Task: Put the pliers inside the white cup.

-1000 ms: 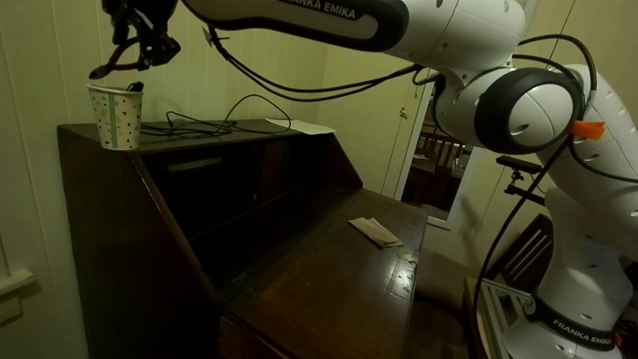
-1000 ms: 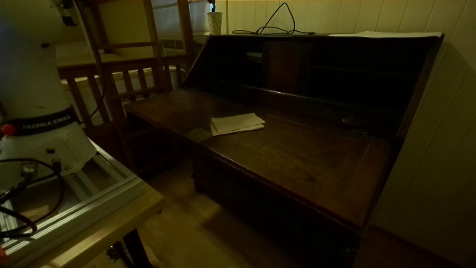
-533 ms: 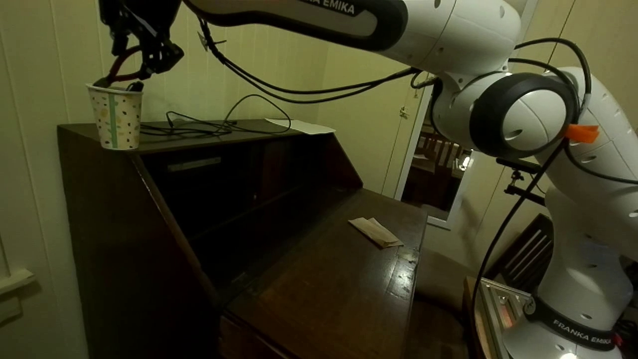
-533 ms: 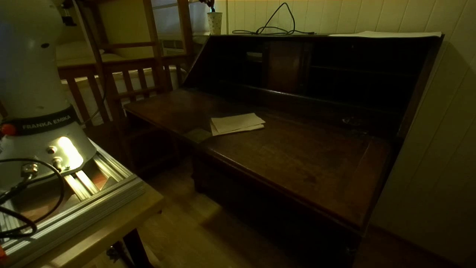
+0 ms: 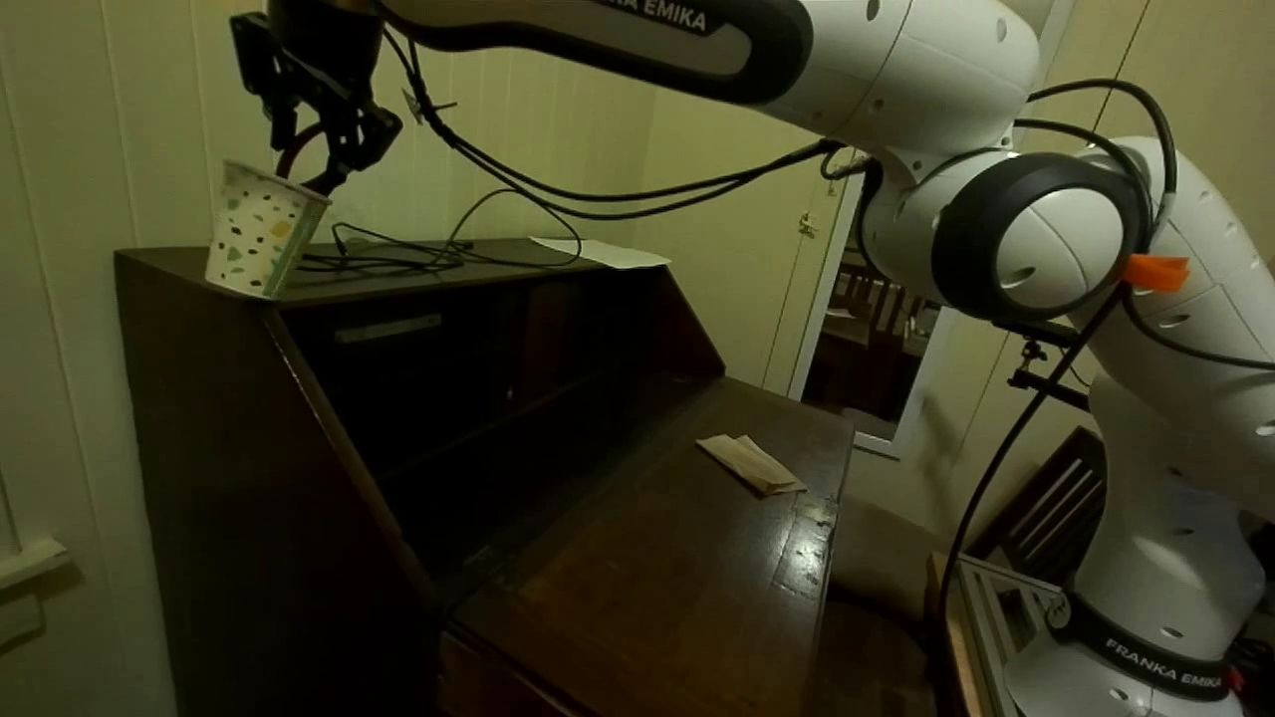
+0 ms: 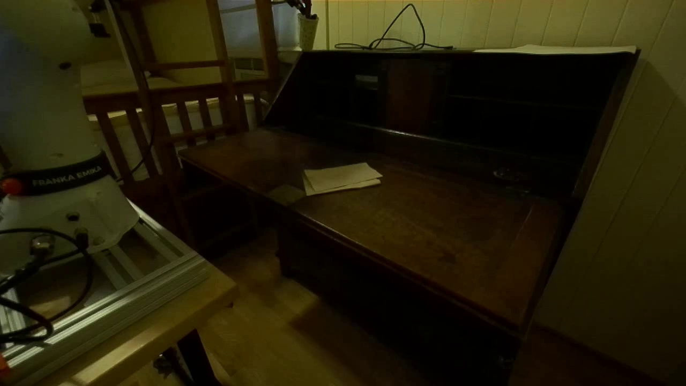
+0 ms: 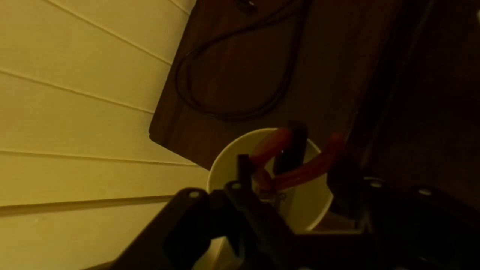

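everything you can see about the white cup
The white cup looks like paper, wider at the top, with dark, green and yellow spots. It sits tilted at one end of the desktop, its top leaning right in an exterior view. Pliers and a dark object stick out of it; whether the jaws touch it is unclear.

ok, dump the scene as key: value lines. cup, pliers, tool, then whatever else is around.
cup: tilted, at a corner of the desk top
pliers: head in cup, red handles above rim
tool: seems closed on the handles
also in cup: black item, unidentified
on desk top: looped cable, white sheet
on leaf: folded paper
status: pliers apparently not yet released
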Motion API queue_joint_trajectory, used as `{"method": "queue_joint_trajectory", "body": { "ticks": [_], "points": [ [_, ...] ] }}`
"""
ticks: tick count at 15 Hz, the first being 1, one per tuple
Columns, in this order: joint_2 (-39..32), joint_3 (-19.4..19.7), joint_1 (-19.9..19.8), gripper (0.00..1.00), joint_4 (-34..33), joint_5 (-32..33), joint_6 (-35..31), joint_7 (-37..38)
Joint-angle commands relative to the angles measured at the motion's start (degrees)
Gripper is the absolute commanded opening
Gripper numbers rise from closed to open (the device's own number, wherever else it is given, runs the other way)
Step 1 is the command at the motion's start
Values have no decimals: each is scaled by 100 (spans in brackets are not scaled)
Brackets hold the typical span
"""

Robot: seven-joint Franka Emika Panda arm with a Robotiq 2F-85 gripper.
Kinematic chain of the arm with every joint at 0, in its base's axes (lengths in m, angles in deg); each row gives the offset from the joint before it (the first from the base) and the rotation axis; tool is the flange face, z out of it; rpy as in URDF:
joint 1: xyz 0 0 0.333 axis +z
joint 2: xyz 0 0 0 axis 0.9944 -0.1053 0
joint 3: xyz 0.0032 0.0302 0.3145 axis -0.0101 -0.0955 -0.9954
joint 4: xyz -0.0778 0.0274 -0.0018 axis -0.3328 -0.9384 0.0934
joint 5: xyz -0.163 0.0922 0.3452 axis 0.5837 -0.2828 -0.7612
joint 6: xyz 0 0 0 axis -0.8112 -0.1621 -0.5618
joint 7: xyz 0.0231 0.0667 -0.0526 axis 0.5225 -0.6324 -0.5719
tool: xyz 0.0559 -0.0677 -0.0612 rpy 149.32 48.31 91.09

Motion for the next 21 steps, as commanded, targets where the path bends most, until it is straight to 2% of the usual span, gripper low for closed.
{"method": "queue_joint_trajectory", "body": {
  "ticks": [1,10,21],
  "points": [
    [-385,142,54,29,-431,-163,71,-163],
    [-455,681,281,29,-224,100,161,-5],
    [-467,851,413,29,-266,170,141,-204]
  ]
}}
